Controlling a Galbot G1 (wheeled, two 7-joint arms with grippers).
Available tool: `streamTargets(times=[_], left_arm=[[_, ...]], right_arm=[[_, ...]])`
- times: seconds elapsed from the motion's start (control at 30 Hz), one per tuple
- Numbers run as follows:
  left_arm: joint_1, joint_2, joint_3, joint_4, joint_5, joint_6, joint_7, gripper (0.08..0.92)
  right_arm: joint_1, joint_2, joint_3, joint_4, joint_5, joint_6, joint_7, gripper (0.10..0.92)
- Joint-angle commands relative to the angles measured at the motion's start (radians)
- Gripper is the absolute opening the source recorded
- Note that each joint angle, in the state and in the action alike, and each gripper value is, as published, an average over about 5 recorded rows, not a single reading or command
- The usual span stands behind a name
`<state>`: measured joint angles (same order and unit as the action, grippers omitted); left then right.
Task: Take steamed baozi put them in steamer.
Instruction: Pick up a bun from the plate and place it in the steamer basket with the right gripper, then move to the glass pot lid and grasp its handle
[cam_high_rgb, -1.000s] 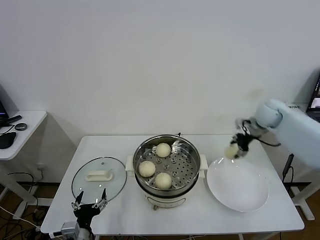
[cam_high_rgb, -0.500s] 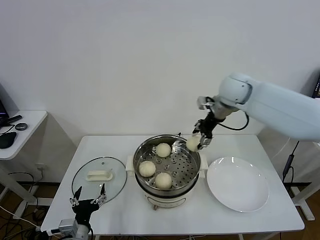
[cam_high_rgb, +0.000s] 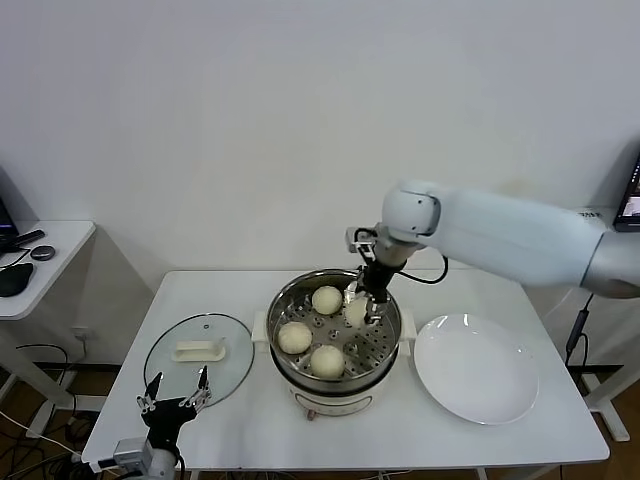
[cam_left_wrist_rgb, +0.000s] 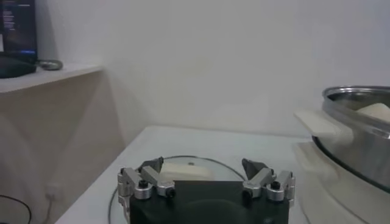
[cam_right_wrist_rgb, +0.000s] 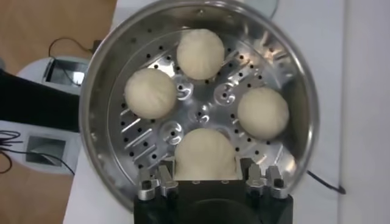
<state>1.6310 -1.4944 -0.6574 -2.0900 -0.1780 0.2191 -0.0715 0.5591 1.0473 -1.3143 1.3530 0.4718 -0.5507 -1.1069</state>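
The right gripper (cam_high_rgb: 362, 303), its fingertips in view at the bottom of its wrist view, clamps the fourth bun (cam_right_wrist_rgb: 205, 154) over the steamer (cam_high_rgb: 385, 345) tray's free back-right spot beside three buns (cam_right_wrist_rgb: 150, 92) seated there, while the left gripper (cam_high_rgb: 174, 405) waits spread wide by the lid (cam_high_rgb: 196, 352).

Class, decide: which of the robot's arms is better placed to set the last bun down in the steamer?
Right. The right gripper grips the fourth baozi above the steamer; the left gripper is open by the glass lid.
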Motion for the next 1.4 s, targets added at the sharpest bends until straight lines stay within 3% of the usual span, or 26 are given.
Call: streamTargets(times=[0.03, 0.37, 0.57, 0.73, 1.07, 1.23, 1.4], left_arm=[[-0.001, -0.002, 0.001, -0.002, -0.001, 0.0, 0.0, 0.823], [-0.003, -0.004, 0.002, 0.002, -0.001, 0.0, 0.0, 0.823], [-0.003, 0.001, 0.001, -0.002, 0.0, 0.003, 0.0, 0.823], [0.0, 0.001, -0.006, -0.019, -0.009, 0.001, 0.002, 0.823], [-0.004, -0.026, -0.021, -0.043, -0.087, -0.093, -0.014, 0.823], [-0.022, -0.02, -0.02, -0.06, -0.091, -0.111, -0.019, 0.823], [-0.052, 0.003, -0.033, -0.052, 0.003, -0.112, 0.01, 0.823]], right_arm=[[-0.043, 0.047, -0.031, -0.007, -0.057, -0.031, 0.057, 0.619], [-0.048, 0.026, -0.021, 0.005, -0.062, -0.034, 0.066, 0.631], [-0.015, -0.017, -0.016, 0.034, -0.043, -0.031, 0.06, 0.765], [-0.011, -0.097, 0.091, 0.057, 0.02, -0.009, 0.116, 0.82], [-0.246, -0.216, 0.625, 0.071, 0.291, 0.175, 0.573, 0.823], [-0.639, -0.224, 1.092, 0.138, 0.236, 0.213, 0.811, 0.823], [-1.025, -0.151, 1.538, 0.186, 0.165, 0.273, 0.926, 0.823]])
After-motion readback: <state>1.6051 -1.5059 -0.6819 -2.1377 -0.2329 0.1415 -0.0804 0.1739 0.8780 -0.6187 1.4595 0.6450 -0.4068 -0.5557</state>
